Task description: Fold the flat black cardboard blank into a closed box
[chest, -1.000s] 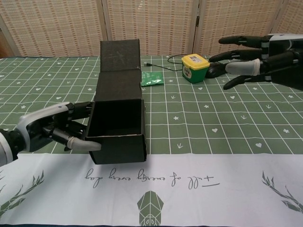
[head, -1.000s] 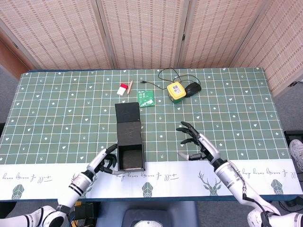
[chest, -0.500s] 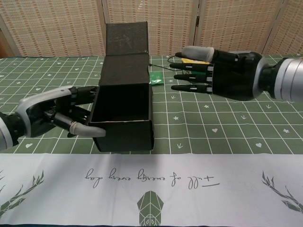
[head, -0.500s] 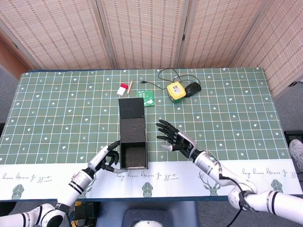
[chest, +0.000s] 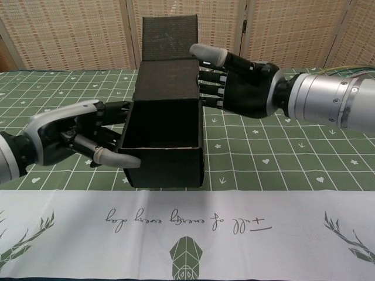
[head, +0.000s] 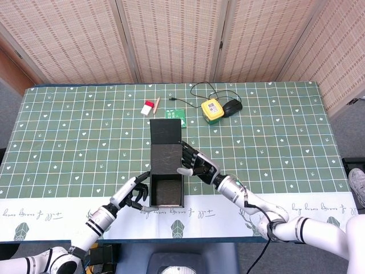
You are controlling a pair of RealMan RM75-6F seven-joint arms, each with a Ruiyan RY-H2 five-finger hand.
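The black cardboard box (head: 166, 171) stands half folded near the table's front edge, its open mouth (chest: 164, 126) facing me. Its lid flap (head: 166, 132) stretches away from me and, in the chest view, the lid flap (chest: 170, 38) rises behind the box's body. My left hand (head: 135, 193) grips the box's left wall; in the chest view the left hand (chest: 88, 140) has its thumb across the lower front corner. My right hand (head: 197, 164) is at the right edge of the lid flap. The chest view shows the right hand (chest: 237, 79) with fingers straight and the thumb over the lid flap's right edge.
Behind the box lie a green packet, a yellow-lidded green tub, a black mouse with a black cable, a small red-and-white box (head: 149, 107) and a wooden stick (head: 157, 103). A white printed cloth strip (head: 228, 212) runs along the front edge.
The box has slid to the right with my left hand on its wall. My right hand swung in from the right and now is at the lid flap's right edge.
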